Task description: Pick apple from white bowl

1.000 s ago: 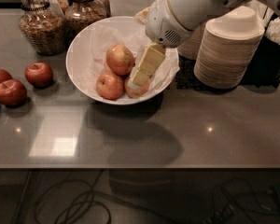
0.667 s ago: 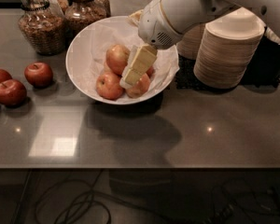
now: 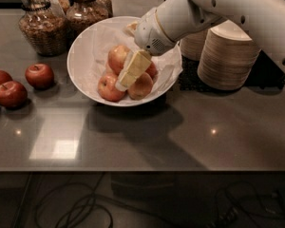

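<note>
The white bowl (image 3: 85,46), lined with crinkled white paper, stands on the dark counter at centre back. It holds several apples. The apple (image 3: 117,57), pale yellow-orange with a red blush, lies at the upper left of the pile. Two more orange-red apples (image 3: 108,87) lie in front, and a smaller, deeper-red one (image 3: 152,71) lies at the right. My gripper (image 3: 123,83), pale yellow on a white arm coming from the upper right, hangs inside the bowl over the middle of the pile. It sits just right of the apple and hides part of it.
Four dark red apples (image 3: 39,75) lie on the counter left of the bowl. Several glass jars (image 3: 38,27) stand at the back left. Stacks of beige paper bowls (image 3: 232,56) stand close to the bowl's right. The counter's front edge runs below, with cables on the floor.
My gripper has moved left across the bowl, from over the right-hand apples to over the middle of the pile. The apples have not visibly moved.
</note>
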### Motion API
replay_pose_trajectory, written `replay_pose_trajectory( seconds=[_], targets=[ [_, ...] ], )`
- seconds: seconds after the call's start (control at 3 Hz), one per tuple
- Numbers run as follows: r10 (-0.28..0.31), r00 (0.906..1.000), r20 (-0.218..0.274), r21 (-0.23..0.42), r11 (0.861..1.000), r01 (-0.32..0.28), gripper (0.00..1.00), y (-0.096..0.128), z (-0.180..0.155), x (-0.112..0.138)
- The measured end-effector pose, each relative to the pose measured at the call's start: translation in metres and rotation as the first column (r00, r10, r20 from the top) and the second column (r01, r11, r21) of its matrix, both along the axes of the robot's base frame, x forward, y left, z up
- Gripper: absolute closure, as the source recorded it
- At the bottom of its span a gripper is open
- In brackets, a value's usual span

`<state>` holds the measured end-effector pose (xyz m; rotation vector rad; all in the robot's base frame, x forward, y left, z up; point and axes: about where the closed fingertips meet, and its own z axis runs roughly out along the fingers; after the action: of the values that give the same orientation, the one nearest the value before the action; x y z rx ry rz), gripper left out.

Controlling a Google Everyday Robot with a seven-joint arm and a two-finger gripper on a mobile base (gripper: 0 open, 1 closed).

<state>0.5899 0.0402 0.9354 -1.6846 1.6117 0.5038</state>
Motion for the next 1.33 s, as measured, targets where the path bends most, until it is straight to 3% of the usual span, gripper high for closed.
replay_pose_trajectory(
  seconds=[0.33,1.33],
  targets=[
    [0.004,0.9993,-0.037,0.009,1.000,-0.003,0.00,0.0041,-0.0120,0.0062],
    [0.004,0.9993,-0.038,0.009,1.000,-0.004,0.66,0.0042,-0.0122,0.0063]
  ],
)
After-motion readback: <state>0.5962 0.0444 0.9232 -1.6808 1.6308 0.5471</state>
